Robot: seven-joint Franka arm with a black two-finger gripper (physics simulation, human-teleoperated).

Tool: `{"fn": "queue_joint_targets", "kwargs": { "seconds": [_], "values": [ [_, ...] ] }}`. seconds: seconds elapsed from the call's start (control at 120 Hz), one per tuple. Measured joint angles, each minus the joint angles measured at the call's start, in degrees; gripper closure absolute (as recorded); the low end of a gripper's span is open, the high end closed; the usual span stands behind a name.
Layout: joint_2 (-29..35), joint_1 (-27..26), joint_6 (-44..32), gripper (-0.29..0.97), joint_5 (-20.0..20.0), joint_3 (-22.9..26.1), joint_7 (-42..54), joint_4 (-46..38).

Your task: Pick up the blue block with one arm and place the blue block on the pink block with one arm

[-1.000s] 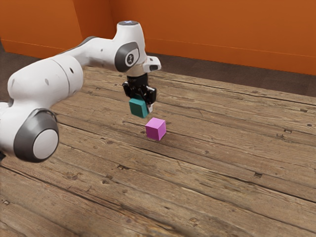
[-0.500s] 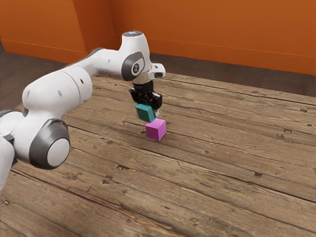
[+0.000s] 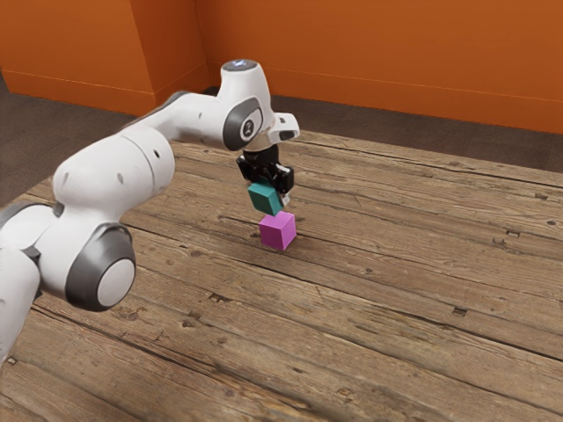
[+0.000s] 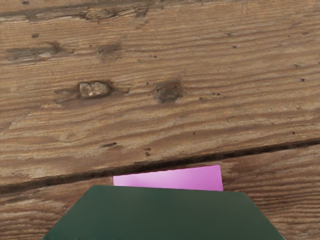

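Note:
The blue block (image 3: 265,199), teal in colour, hangs in the air with my black gripper (image 3: 267,191) shut on it. It is just above the pink block (image 3: 278,230) and slightly to the exterior view's left of it, with a small gap between them. The pink block rests on the wooden table (image 3: 396,264). In the wrist view the held blue block (image 4: 165,212) is a dark shape under my hand, and a strip of the pink block (image 4: 170,178) shows beyond its edge.
Wooden planks stretch out around the pink block on all sides. An orange wall (image 3: 396,44) runs along the back, beyond the table's far edge.
My arm has carried the blue block toward the exterior view's right, from a little left of the pink block to nearly above it. The pink block has stayed put.

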State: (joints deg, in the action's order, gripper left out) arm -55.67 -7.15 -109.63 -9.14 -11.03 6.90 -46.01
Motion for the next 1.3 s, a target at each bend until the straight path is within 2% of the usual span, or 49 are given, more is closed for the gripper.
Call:
{"fn": "queue_joint_targets", "kwargs": {
  "seconds": [0.608,1.108,1.167,1.3],
  "values": [
    [-2.14,-0.45,-3.17,0.29,-2.64,-1.39,-0.12,-0.13],
    [-1.53,-1.27,-1.17,0.31,-4.12,-2.79,-2.22,-1.05],
    [-1.52,-1.27,-1.04,0.24,-4.34,-2.82,-2.52,-1.06],
    [-1.54,-1.28,-0.99,0.17,-4.75,-2.85,-3.04,-1.04]
  ]
}}
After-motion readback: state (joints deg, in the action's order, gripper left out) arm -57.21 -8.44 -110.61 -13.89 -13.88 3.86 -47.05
